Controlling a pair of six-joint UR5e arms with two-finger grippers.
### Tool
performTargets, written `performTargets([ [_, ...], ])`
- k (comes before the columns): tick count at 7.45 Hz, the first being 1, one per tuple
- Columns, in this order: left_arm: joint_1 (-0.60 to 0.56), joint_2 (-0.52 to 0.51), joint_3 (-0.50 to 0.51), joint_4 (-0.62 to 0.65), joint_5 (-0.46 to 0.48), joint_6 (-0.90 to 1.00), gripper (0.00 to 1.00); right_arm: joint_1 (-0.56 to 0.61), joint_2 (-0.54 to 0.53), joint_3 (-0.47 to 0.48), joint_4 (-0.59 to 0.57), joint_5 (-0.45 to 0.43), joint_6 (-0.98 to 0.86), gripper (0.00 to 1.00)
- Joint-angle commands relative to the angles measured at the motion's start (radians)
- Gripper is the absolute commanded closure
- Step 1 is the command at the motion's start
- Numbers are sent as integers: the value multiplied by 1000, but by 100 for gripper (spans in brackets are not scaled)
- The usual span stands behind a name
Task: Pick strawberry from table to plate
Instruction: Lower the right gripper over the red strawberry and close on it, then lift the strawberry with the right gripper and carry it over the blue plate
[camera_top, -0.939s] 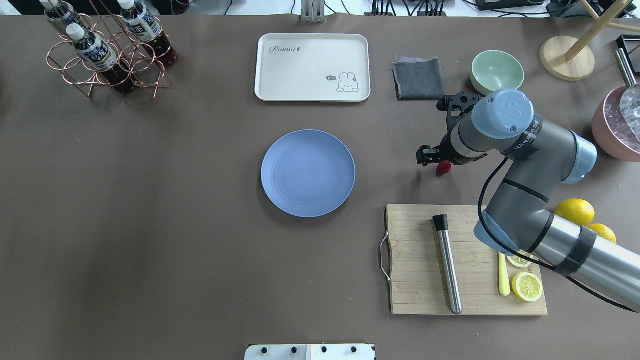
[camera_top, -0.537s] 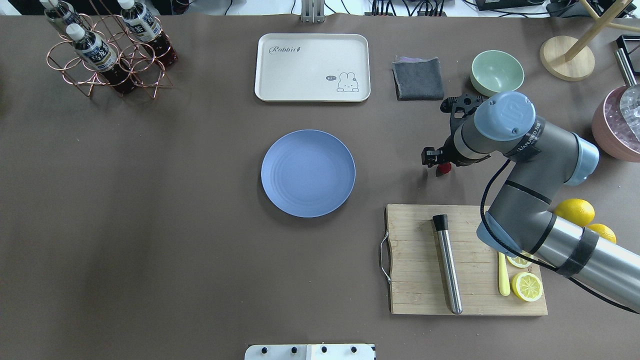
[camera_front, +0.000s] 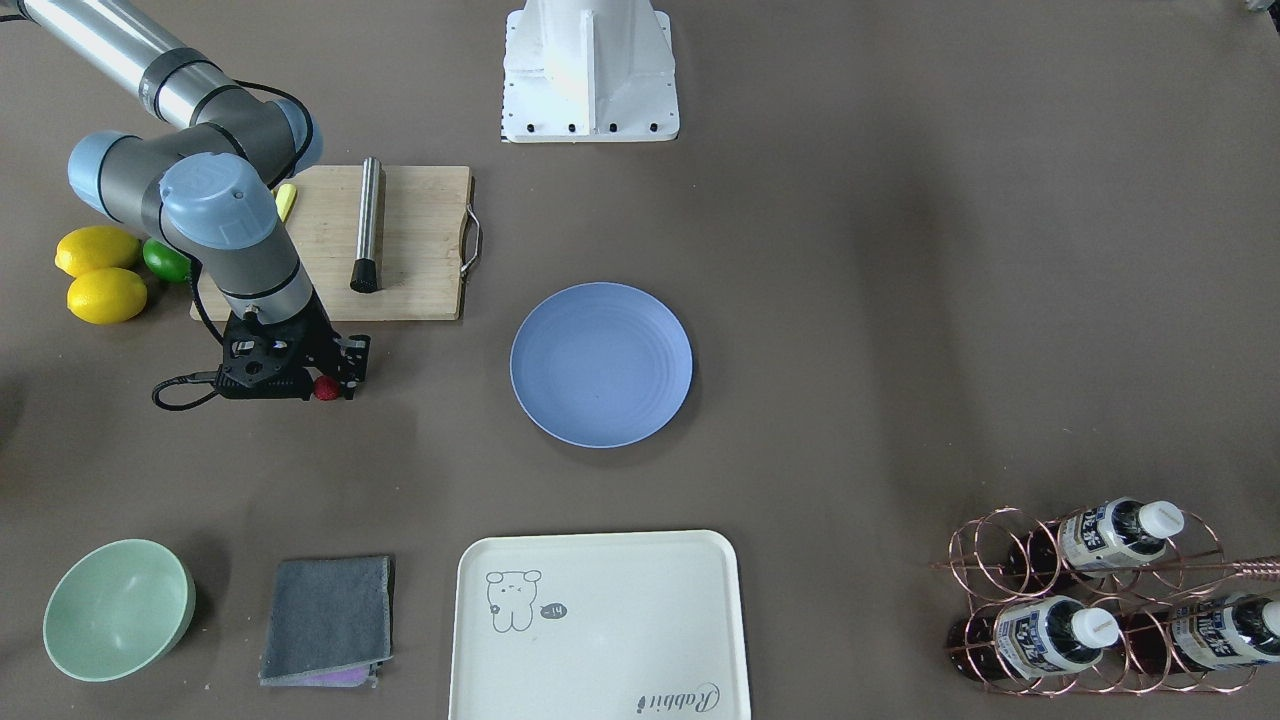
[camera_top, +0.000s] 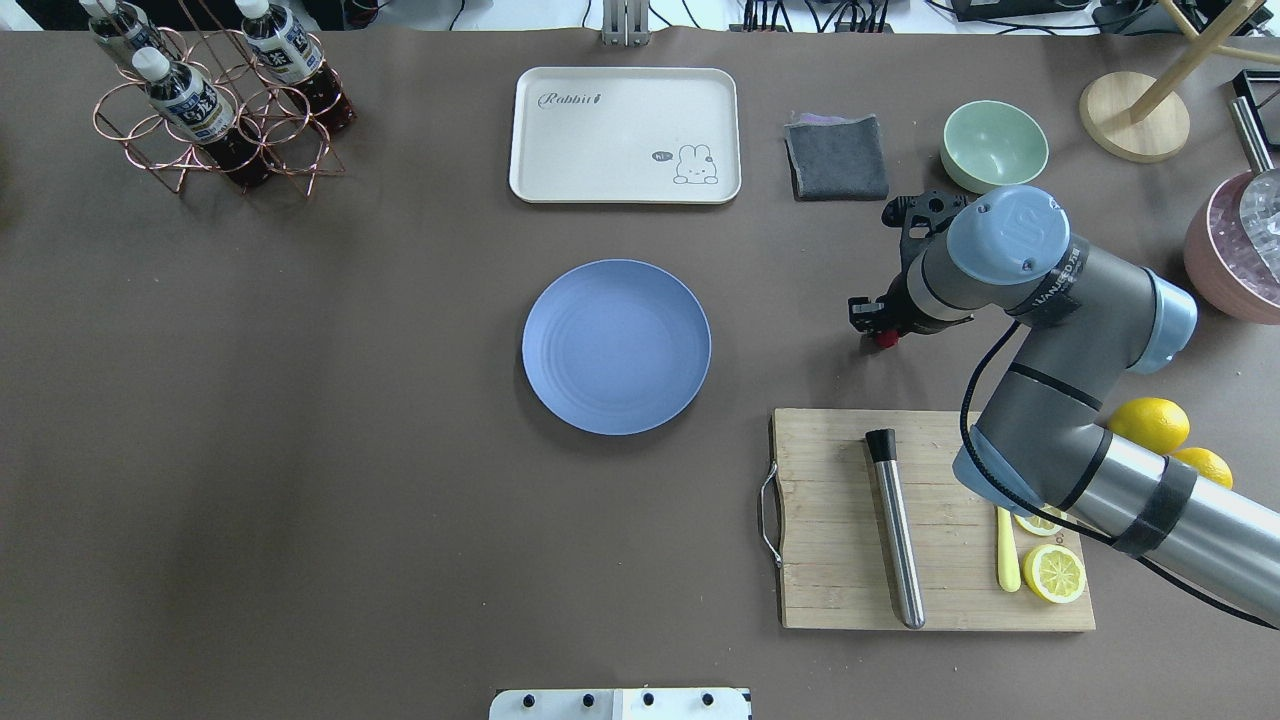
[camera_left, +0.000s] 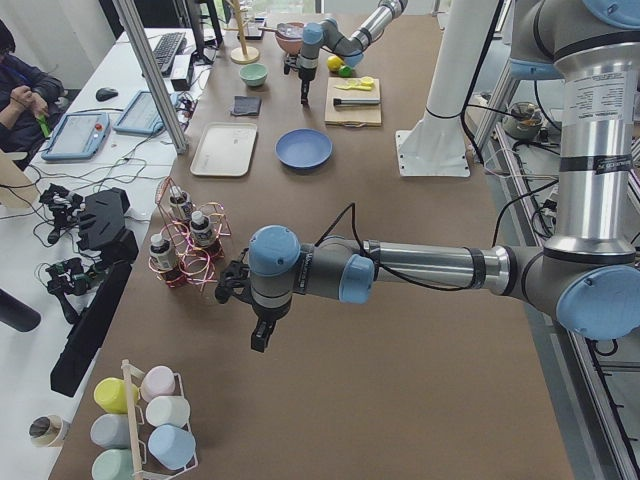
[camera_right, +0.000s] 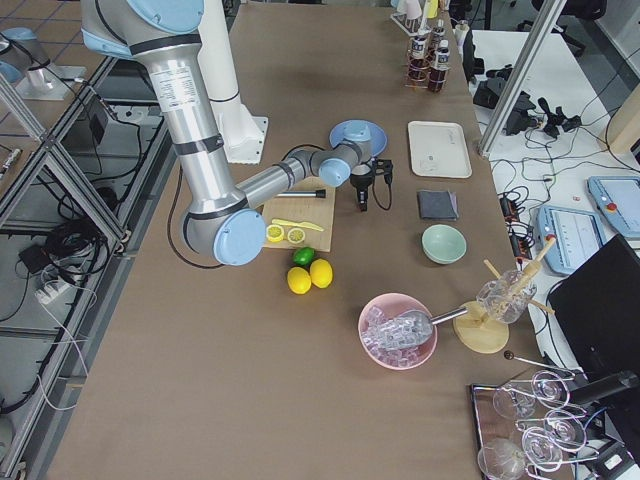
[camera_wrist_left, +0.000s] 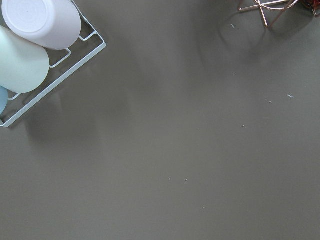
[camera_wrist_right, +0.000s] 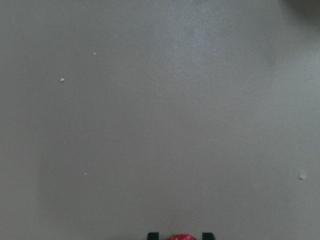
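Find right gripper (camera_top: 875, 322) low over the table (camera_top: 400, 520), jaws slightly apart astride the strawberry (camera_top: 885, 340) lying well right of the plate (camera_top: 616, 347), placed thus for a pinch before any carry leftward (left gripper (camera_left: 258, 335) parked far off; jaw state not discernible).

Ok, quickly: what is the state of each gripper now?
Left gripper: cannot be told.
Right gripper: open, straddling the strawberry, small gaps on both sides.
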Motion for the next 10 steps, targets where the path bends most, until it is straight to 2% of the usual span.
performTargets([
  [1, 0, -3, 0, 4, -1, 0, 2, -2, 9, 41, -11, -1, 5, 100],
  [2, 0, -3, 0, 7, -1, 0, 2, -7, 23, 73, -32, 4, 31, 100],
  [4, 0, 1, 4, 11, -1, -2, 2, -16, 172, 74, -180, 5, 94, 100],
  [5, -2, 3, 6, 11, -1, -2, 2, -45, 248, 57, -213, 2, 176, 100],
  [7, -2, 4, 4, 13, -1, -2, 2, -113, 386, -32, -213, -25, 295, 100],
  [8, -3, 4, 3, 13, -1, -2, 2, -162, 462, -94, -212, -75, 359, 100],
  [10, -11, 17, 6, 11, -27, 0, 2, -202, 495, -150, -202, -136, 397, 100],
])
